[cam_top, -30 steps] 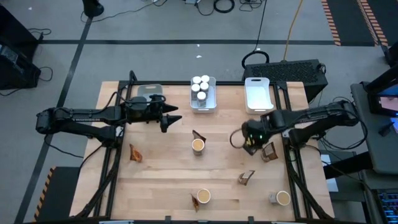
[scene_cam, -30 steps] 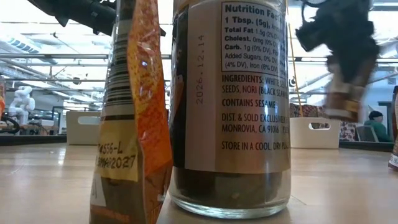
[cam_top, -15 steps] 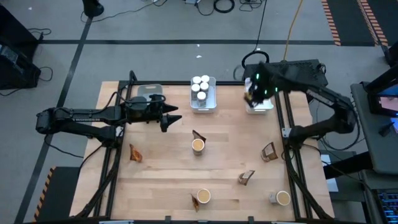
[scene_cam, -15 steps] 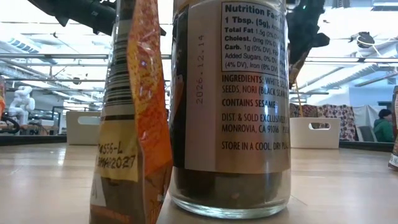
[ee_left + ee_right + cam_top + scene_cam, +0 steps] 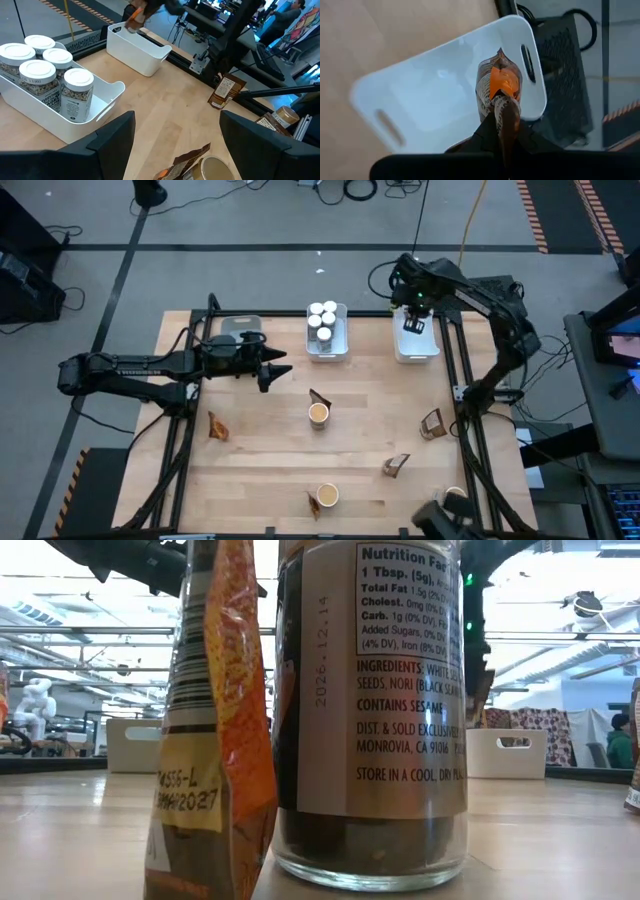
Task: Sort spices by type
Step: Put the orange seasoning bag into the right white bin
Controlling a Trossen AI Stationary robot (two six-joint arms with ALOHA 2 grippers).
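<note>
High view, looking straight down on a pale wooden table (image 5: 270, 470) with a dark robot arm at each side. The right gripper (image 5: 414, 323) hangs over the white tray (image 5: 416, 352) at the far right of the table, its fingers clamped shut on a dark brown pouch (image 5: 499, 87) with an orange patch; the right wrist view shows the pouch dangling above the tray's open inside, not yet resting on it. The left gripper (image 5: 281, 370) hovers over the table's far left part, just beside the middle tray (image 5: 327, 351), with its two fingers (image 5: 112, 137) spread apart and nothing between them.

The middle tray sits at the far edge and holds five white-capped jars (image 5: 322, 316) packed close together. A grey tray (image 5: 238, 326) lies at the far left, partly under the left arm.

Loose on the wood: a tan-topped tub (image 5: 318, 414) near the centre with a brown pouch (image 5: 318, 397) touching its far side; another pouch (image 5: 217, 426) alone toward the left; a second tub (image 5: 326, 496) at the near edge with a pouch (image 5: 312, 506) against its left side; a pouch (image 5: 396, 466) standing right of centre; one more pouch (image 5: 432, 423) near the right edge. A third tub (image 5: 455, 497) at the near right corner is partly hidden by a dark blurred shape.

Low view, at table height, is filled by a glass jar (image 5: 372, 710) with a printed label and an orange-striped pouch (image 5: 212, 720) leaning against its left side.
</note>
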